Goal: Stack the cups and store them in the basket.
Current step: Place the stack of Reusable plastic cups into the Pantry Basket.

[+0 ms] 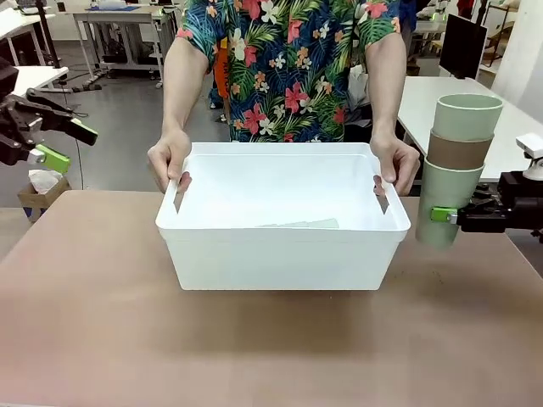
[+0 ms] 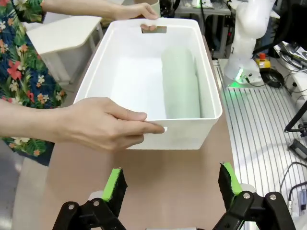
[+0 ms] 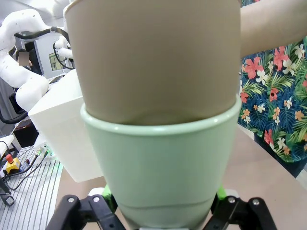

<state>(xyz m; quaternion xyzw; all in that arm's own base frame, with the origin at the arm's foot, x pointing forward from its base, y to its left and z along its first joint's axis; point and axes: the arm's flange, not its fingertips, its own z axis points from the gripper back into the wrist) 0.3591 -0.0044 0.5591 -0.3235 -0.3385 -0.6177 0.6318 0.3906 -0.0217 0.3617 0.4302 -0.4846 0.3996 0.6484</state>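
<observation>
A stack of three tapered plastic tumblers [image 1: 458,165], mint green, brown and mint green from the bottom, is gripped upright in the robot's right hand [image 1: 441,215], just beside the large white plastic basket [image 1: 280,259]. The basket is held up above the brown desk [image 1: 271,348] by a person's hands [image 1: 168,161]. Inside it, nested mint green tumblers [image 2: 181,86] lie on their side. The robot's left hand [image 1: 66,144] is spread wide, raised at the desk's left.

Front camera: fixed on the robot's side of the basket [image 1: 280,254], facing across it toward the person [image 1: 288,68] beyond; middle distance, whole basket framed. Left wrist camera: above and off one short end of the basket, looking down its length, fairly near. Right wrist camera: beside the basket, pressed close to the stacked cups [image 3: 158,158]. All three share the basket.
</observation>
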